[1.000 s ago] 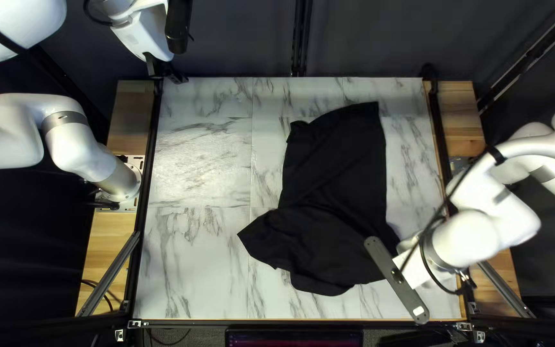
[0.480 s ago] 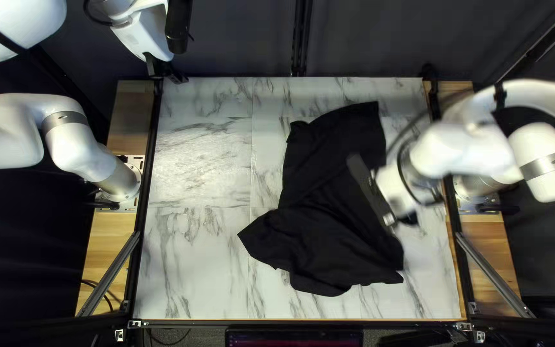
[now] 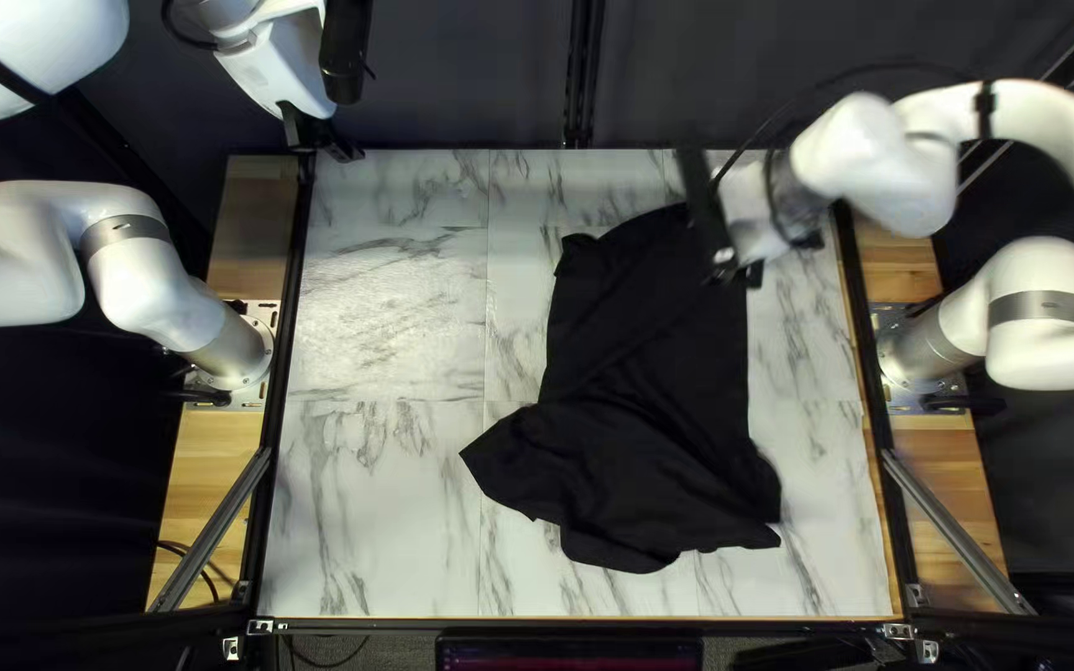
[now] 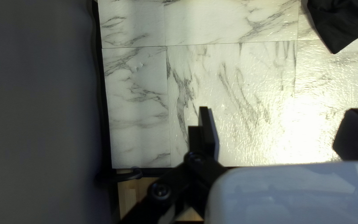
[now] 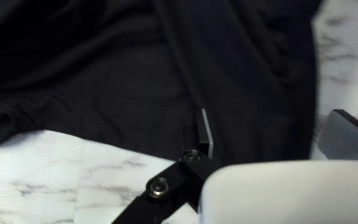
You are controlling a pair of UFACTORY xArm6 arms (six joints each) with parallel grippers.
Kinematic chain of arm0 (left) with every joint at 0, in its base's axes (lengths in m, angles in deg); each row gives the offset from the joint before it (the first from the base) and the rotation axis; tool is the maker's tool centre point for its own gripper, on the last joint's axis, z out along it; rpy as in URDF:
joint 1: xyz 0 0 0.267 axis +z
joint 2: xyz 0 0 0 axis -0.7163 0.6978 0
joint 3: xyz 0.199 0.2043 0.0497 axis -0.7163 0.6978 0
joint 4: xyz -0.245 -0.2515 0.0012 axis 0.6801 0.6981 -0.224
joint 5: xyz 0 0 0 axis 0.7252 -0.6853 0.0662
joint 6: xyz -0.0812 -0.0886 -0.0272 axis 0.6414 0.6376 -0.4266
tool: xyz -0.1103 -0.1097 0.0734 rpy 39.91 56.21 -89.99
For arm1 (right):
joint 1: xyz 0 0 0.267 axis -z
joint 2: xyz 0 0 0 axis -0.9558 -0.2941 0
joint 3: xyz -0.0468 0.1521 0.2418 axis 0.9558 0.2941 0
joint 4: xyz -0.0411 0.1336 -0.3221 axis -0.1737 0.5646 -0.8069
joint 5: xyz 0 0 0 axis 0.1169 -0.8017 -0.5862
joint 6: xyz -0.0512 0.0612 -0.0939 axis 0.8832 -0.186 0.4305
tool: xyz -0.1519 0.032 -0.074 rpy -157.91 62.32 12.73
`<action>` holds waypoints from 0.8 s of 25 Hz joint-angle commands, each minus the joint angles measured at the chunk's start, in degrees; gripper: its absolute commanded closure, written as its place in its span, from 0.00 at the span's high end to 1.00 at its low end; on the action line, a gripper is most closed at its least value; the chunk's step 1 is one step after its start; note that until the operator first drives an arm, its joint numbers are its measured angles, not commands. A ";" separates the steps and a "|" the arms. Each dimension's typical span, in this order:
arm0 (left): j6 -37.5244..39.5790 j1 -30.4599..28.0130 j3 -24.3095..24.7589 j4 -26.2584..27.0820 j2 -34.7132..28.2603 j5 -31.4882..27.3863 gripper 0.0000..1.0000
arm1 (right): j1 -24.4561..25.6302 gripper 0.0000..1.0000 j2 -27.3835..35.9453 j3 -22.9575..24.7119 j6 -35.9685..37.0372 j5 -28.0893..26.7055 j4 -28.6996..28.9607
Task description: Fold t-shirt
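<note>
Black T-shirt [image 3: 649, 385] lies rumpled on the marble-look table [image 3: 388, 311], centre to R of frame, a pointed corner sticking out twd lower L. My R gripper [image 3: 736, 269] is at the shirt's far end, upper R of frame; its wrist cam shows the pincer wide open, nothing gripped, one finger over cloth, the other just past the shirt's edge. Can't tell if either touches. My L gripper [image 3: 326, 139], upper L by the table's far corner, is also spread wide w/ nothing held.
</note>
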 commanded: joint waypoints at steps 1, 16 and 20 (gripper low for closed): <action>0.00 0.00 0.00 0.00 0.00 0.00 1.00 | 5.66 1.00 10.89 -6.96 1.31 -16.02 0.53; 0.00 0.00 0.00 0.00 0.00 0.00 1.00 | 3.19 1.00 15.57 -17.26 -10.78 -30.47 -0.05; 0.00 0.00 0.00 0.00 0.00 0.00 1.00 | 3.19 1.00 15.57 -17.26 -10.78 -30.47 -0.05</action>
